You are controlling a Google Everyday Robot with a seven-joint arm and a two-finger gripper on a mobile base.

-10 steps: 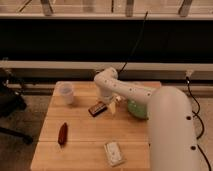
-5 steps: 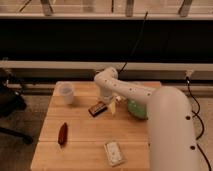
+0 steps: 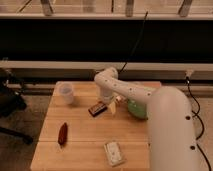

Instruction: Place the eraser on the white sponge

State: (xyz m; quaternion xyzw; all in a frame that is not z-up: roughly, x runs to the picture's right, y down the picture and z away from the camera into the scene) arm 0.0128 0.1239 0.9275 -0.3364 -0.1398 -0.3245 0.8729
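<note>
0 steps judged done | gripper [image 3: 111, 105] low, just beside eraser [image 3: 97, 108]; grip state cannot be told | eraser lies on table [image 3: 82, 135], mid-back | white sponge [image 3: 114, 152] near front edge, well apart, bare | grasp, carry, placing remain

So the gripper [image 3: 113, 106] hangs just right of the eraser [image 3: 97, 108], low over the tabletop [image 3: 85, 150], which boxes in that side. Further right the arm [image 3: 165, 125] takes up the whole edge, with a green thing [image 3: 134, 110] tucked against it. The cup [image 3: 66, 93] stands up-left of the eraser, well apart. A brown stick [image 3: 63, 133] lies down-left of it, also apart. The sponge [image 3: 114, 152] sits below the eraser near the front edge, and the bare wood between those two is an open lane.
</note>
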